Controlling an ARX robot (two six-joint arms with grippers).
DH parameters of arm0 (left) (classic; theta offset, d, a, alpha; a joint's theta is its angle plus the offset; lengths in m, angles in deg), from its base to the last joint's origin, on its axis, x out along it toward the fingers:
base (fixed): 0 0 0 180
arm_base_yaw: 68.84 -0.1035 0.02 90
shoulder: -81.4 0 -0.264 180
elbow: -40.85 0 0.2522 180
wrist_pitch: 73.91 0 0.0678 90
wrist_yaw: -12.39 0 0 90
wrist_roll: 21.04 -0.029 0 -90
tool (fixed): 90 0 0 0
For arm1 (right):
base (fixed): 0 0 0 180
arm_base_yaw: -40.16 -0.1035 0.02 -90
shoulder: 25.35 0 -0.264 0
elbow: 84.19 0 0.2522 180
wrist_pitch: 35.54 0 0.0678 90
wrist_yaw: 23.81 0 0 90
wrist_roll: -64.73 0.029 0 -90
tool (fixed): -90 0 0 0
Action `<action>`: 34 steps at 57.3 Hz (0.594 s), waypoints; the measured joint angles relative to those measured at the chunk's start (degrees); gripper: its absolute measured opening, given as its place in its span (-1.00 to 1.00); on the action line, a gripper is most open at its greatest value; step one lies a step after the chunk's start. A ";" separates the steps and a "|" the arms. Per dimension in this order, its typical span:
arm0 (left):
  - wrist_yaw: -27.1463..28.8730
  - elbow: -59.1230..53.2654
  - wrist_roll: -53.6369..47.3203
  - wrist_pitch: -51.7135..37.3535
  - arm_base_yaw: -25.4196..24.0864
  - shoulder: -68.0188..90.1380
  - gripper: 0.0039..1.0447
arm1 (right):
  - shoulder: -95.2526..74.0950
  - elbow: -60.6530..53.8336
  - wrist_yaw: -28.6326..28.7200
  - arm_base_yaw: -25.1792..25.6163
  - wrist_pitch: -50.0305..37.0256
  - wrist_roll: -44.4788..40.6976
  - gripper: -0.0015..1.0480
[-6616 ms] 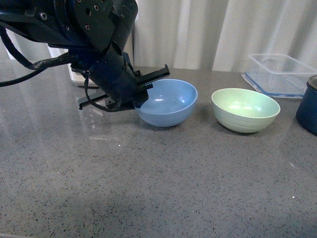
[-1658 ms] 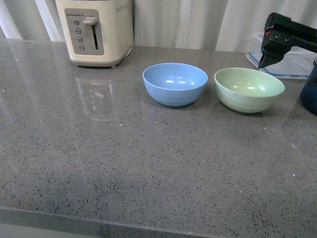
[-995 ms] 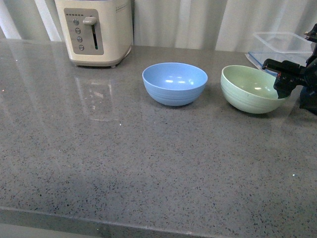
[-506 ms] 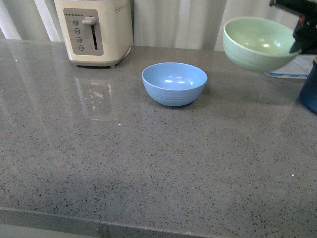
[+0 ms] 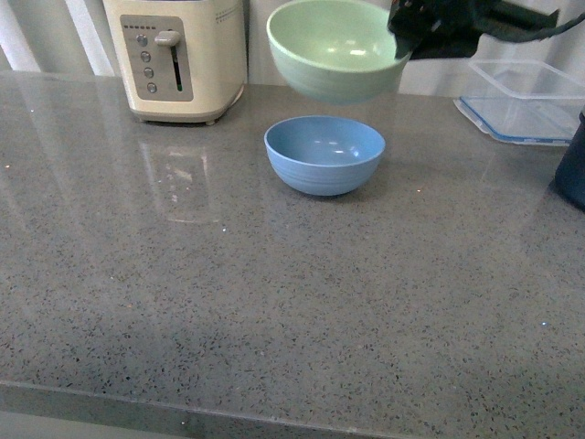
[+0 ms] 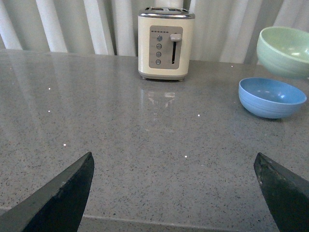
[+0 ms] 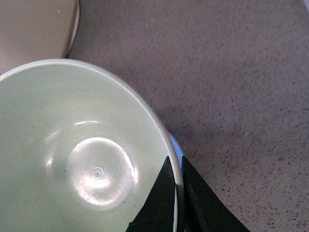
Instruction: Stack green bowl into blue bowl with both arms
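Observation:
The pale green bowl [image 5: 334, 48] hangs in the air just above the blue bowl [image 5: 324, 154], which rests on the grey counter. My right gripper [image 5: 404, 37] is shut on the green bowl's right rim. The right wrist view shows the rim [image 7: 177, 169] pinched between the two black fingers, and a sliver of the blue bowl [image 7: 175, 144] under it. In the left wrist view both the blue bowl [image 6: 272, 97] and the green bowl [image 6: 285, 44] lie far off; my left gripper [image 6: 178, 193] is open over bare counter, nothing between its fingers.
A cream toaster [image 5: 175, 57] stands at the back left. A clear plastic container [image 5: 526, 102] sits at the back right, with a dark navy pot [image 5: 572, 169] at the right edge. The counter's front edge [image 5: 274, 419] runs along the bottom.
My right gripper closed on the green bowl's rim, lifted it off the counter and carried it left; it now hangs above the blue bowl.

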 joint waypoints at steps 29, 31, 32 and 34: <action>0.00 0.00 0.00 0.00 0.00 0.00 0.88 | -5.40 1.07 -1.31 -0.59 0.26 -1.68 -0.72; 0.00 0.00 0.00 0.00 0.00 0.00 0.88 | -5.33 1.03 -0.94 -0.57 -0.07 -1.68 -0.62; 0.00 0.00 0.00 0.00 0.00 0.00 0.88 | -5.29 0.98 -0.81 -0.55 -0.20 -1.68 -0.59; 0.00 0.00 0.00 0.00 0.00 0.00 0.88 | -5.05 0.70 -0.44 -0.42 -0.63 -1.55 -0.48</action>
